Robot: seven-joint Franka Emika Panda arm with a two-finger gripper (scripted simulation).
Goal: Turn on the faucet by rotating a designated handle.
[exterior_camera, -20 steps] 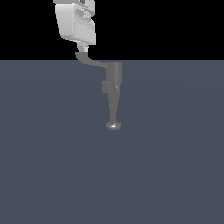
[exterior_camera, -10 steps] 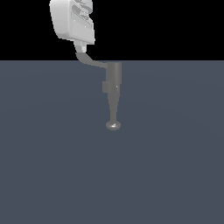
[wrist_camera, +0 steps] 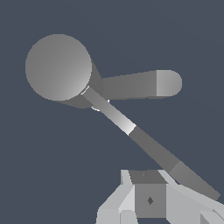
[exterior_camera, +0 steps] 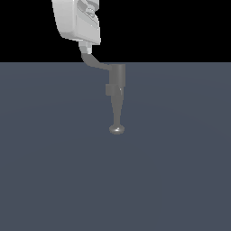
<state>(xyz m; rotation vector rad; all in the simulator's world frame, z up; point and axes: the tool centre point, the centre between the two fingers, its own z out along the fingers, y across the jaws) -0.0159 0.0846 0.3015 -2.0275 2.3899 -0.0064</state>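
Ext. view shows a small grey metallic faucet [exterior_camera: 116,85] standing on a flat slate-blue surface [exterior_camera: 180,171], w/ the white gripper [exterior_camera: 85,48] above it toward the ext. view's left, at the far edge of the floor against black background. Wrist view looks straight down instead: the faucet's cylinder top appears as a round grey disc [wrist_camera: 57,66], something the ext. view can't show. The handle [exterior_camera: 94,60] is a thin flat grey lever, curved, running from the cylinder's top up toward the ext. view's left, its tip meeting the gripper's underside. In wrist view its long axis runs diagonally from the disc to the gripper fingers [wrist_camera: 192,197]. The tapering stem [exterior_camera: 116,113] points down, ending in a shiny rounded base. Can't tell how wide the jaws stand or whether they grip the lever.
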